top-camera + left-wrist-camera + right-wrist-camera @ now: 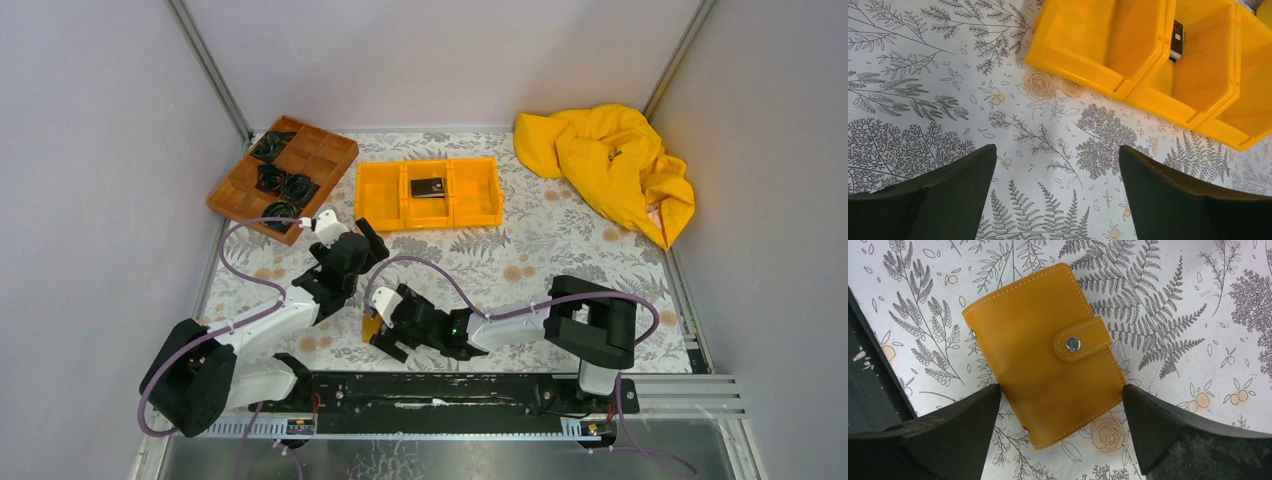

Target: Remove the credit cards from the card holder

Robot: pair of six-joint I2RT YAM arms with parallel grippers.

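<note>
Closest in, just off the table's (560,250) near edge and a little left of its middle, the holder (1038,355) lies flat under my right gripper (1060,390). That gripper's fingers stand wide apart, one on each side of the holder's lower half, with the tips just beside its edges. Whether they touch the leather I cannot tell. Nothing is clamped.

The holder sits skewed between the fingers. Its long axis runs steeply from upper left to lower right in the wrist view, so they would close more or less across its short width. It is orange-tan with pale stitching and folded shut, the strap pulled over the front and fastened by its round snap (1073,344). Nothing shows of what is inside.

My reading is that the snap has to come undone first. The right arm is plainly the nearer one, sitting right over the job.

Further out, the left gripper (1058,150) hangs over bare table, fingers also spread wide, with nothing between them. Beyond it, toward the far edge, lies the bin (380,195), with a black card (428,187) flat in its middle compartment. Left of that, by the far left corner, is the tray (330,155). A yellow cloth (610,165) is heaped in the far right corner.
</note>
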